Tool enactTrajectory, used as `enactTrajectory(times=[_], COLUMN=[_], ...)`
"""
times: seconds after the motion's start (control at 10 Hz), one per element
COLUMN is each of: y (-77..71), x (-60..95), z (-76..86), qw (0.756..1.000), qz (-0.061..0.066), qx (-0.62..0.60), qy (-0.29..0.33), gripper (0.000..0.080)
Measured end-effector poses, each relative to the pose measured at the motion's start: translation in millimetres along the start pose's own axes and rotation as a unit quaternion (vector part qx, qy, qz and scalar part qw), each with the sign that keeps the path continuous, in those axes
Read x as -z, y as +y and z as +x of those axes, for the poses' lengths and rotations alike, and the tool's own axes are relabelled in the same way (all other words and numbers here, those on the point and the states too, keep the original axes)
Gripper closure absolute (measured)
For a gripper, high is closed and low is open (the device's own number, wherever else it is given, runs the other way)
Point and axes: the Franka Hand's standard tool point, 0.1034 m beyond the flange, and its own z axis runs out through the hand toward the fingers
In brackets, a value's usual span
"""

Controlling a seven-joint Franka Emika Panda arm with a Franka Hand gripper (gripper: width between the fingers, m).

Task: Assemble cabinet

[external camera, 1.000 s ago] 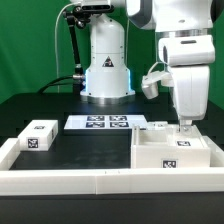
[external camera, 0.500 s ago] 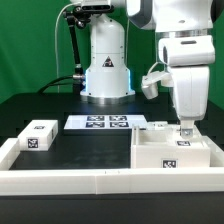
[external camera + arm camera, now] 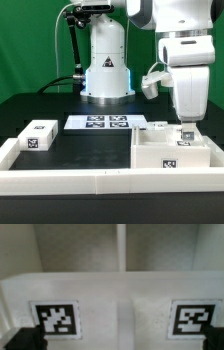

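The cabinet (image 3: 150, 157) is a large white open-topped box with tags, at the exterior view's right, inside the rail's corner. My gripper (image 3: 184, 130) reaches straight down over the box's right part. In the wrist view, the gripper (image 3: 120, 340) has its dark fingertips (image 3: 24, 339) far apart at the frame's edges. A white face of the cabinet (image 3: 120, 291) with two tags lies between them. The jaws stand wide and do not visibly press on it.
A small white block (image 3: 40, 135) with tags sits at the exterior view's left. The marker board (image 3: 105, 123) lies in front of the robot base (image 3: 106, 75). A long white border rail (image 3: 70, 180) runs along the front and left. Another small white part (image 3: 160, 126) lies behind the cabinet.
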Motion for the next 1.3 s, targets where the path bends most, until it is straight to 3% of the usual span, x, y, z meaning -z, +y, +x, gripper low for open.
enactTrajectory(times=[0.8, 1.0, 1.2, 1.3], y=[-0.1, -17.0, -33.8, -50.9], x=[1.2, 19.8, 22.6, 26.3], z=[0.4, -1.7, -2.3, -3.9], qw=[1.0, 1.0, 1.0, 1.0], qz=[0.0, 0.0, 0.002, 0.006], qx=[0.0, 0.005, 0.005, 0.004], qy=[0.0, -0.01, -0.013, -0.018], gripper=[0.0002, 0.0002, 0.0002, 0.0002])
